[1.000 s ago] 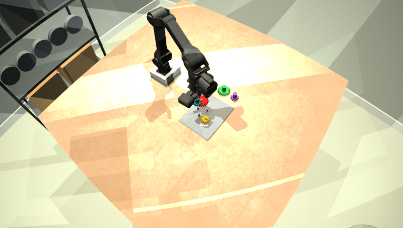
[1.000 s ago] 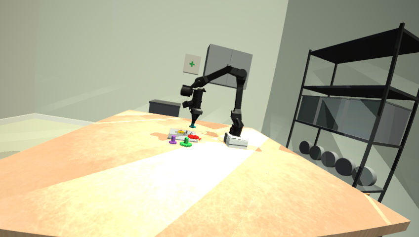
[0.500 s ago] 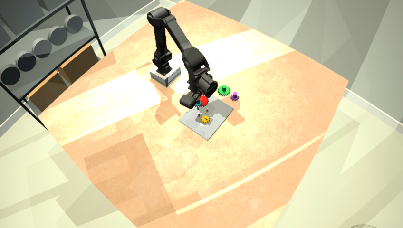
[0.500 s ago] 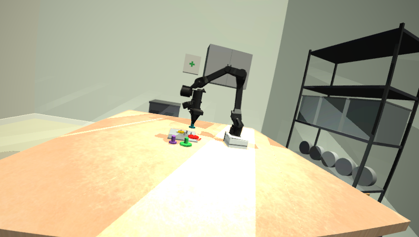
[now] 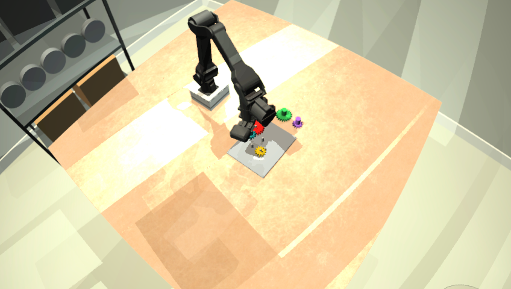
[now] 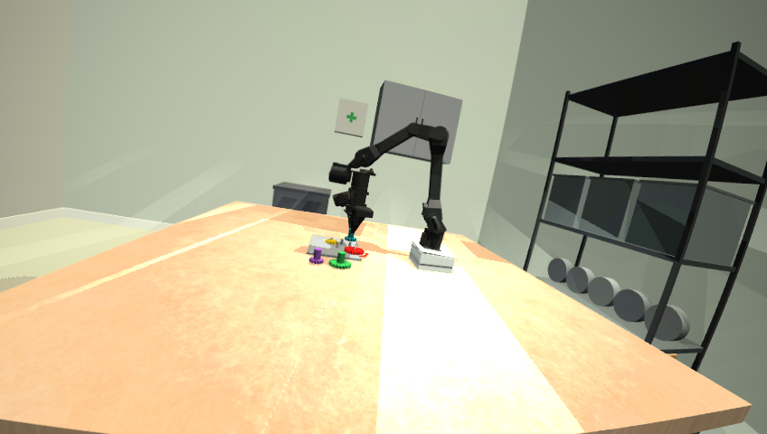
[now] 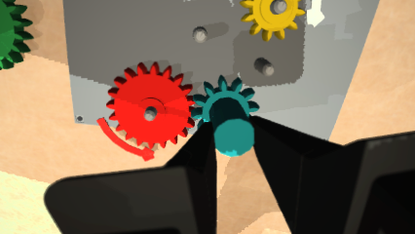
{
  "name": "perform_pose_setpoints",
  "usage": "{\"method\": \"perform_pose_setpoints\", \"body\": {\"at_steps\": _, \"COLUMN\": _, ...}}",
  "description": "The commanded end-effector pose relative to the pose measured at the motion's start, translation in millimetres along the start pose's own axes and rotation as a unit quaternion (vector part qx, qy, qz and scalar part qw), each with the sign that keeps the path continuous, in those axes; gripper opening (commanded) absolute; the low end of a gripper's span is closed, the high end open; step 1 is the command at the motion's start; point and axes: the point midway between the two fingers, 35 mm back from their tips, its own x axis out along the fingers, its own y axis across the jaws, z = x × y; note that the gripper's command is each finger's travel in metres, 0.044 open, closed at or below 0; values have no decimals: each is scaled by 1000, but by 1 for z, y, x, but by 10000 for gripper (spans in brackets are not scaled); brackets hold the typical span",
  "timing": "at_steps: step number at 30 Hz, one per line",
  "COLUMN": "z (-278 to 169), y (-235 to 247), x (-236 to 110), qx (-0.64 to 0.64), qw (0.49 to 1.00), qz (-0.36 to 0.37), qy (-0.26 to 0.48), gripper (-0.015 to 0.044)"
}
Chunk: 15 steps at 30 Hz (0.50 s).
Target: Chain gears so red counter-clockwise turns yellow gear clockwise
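Observation:
My gripper (image 6: 352, 230) (image 7: 230, 127) is shut on the handle of the teal gear (image 5: 253, 135) (image 6: 350, 238) (image 7: 234, 138). The teal gear is upright, beside the red gear (image 5: 258, 127) (image 6: 354, 250) (image 7: 132, 97), and looks slightly above the grey board (image 5: 265, 167) (image 7: 97, 49). What lies under it is hidden. The yellow gear (image 5: 259, 152) (image 6: 330, 241) (image 7: 261, 17) sits on its peg. One empty peg (image 5: 263, 139) (image 7: 200, 34) and another empty peg (image 5: 252, 145) (image 7: 266, 69) stand between the gears. The green gear (image 5: 284, 115) (image 6: 340, 263) (image 7: 10, 36) and purple gear (image 5: 297, 123) (image 6: 317, 257) stand on the table.
The red arrow (image 7: 147, 155) curves beside the red gear, and the white arrow (image 7: 316, 14) is beside the yellow gear. The arm's pale base (image 5: 210, 97) (image 6: 431, 259) stands on the table (image 5: 322, 179) (image 6: 215, 322). A shelf rack stands beyond the table.

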Motion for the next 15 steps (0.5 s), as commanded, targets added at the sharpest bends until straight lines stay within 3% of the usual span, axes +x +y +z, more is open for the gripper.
{"method": "perform_pose_setpoints", "body": {"at_steps": 1, "z": -1, "y": 0, "x": 5, "qx": 27, "qw": 1000, "qz": -1, "qy": 2, "gripper": 0}}
{"method": "perform_pose_setpoints", "body": {"at_steps": 15, "z": -2, "y": 0, "x": 18, "qx": 209, "qw": 978, "qz": -2, "qy": 2, "gripper": 0}}
